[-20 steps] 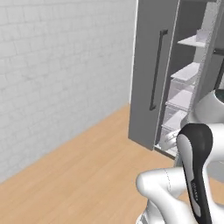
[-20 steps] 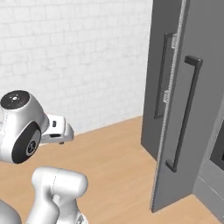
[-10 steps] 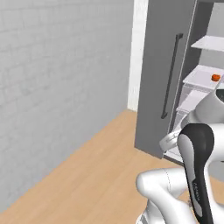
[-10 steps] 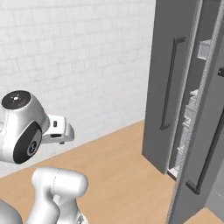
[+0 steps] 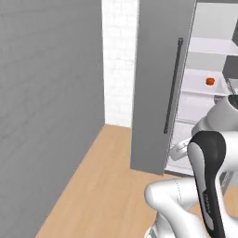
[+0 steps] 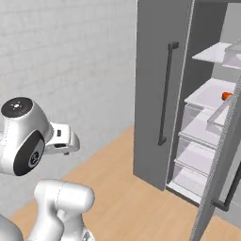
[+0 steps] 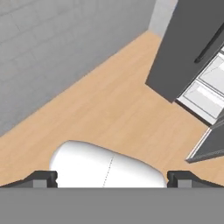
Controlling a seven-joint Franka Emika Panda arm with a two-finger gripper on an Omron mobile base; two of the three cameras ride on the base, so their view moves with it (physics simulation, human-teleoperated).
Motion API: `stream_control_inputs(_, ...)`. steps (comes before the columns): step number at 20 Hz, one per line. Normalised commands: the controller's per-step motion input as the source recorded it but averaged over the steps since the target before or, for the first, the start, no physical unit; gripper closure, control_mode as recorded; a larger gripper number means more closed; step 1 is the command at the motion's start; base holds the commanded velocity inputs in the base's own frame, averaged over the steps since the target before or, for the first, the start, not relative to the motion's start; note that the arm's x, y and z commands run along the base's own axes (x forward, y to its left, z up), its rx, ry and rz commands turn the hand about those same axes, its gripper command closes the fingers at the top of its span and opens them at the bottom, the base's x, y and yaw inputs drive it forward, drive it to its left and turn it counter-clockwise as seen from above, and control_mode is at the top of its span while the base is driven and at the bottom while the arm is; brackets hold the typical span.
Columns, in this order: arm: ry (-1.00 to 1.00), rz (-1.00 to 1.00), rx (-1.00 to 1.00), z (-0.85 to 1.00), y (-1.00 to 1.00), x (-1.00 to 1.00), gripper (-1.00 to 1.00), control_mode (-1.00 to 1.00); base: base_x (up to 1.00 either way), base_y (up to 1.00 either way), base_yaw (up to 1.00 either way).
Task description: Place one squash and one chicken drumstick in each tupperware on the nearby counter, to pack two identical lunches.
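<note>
A small orange-red squash (image 5: 210,81) sits on a white shelf inside the open fridge, also seen as the squash (image 6: 227,96) in the right base view. My gripper (image 7: 112,179) points down at the wooden floor, well short of the fridge. Its dark fingertips (image 7: 41,178) stand far apart with nothing between them, so it is open. The chicken drumstick, the tupperware and the counter are out of view.
The fridge's tall grey door (image 5: 158,83) with a dark bar handle (image 6: 164,94) stands shut ahead. A second door (image 6: 221,164) swings out at the right. White shelves and drawers (image 6: 197,155) fill the inside. A grey wall (image 5: 46,107) runs along the left, with wooden floor (image 5: 107,186) between.
The whole picture has shifted, so the base has moved: the fridge now lies more squarely ahead and its shelves and the squash have come into view. The gripper stays open.
</note>
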Motion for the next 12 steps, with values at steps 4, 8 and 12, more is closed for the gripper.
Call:
stream_control_inputs(4, 0.0, 0.0, 0.0, 0.0, 0.0, 0.0, -1.0, 1.0, 0.72, 0.26, -0.55)
stream_control_inputs(8, 0.0, 0.0, 0.0, 0.0, 0.0, 0.0, -1.0, 1.0, 0.61, 0.11, -0.52)
stream_control_inputs(12, 0.0, 0.0, 0.0, 0.0, 0.0, 0.0, -1.0, 1.0, 0.64, 0.03, -0.44)
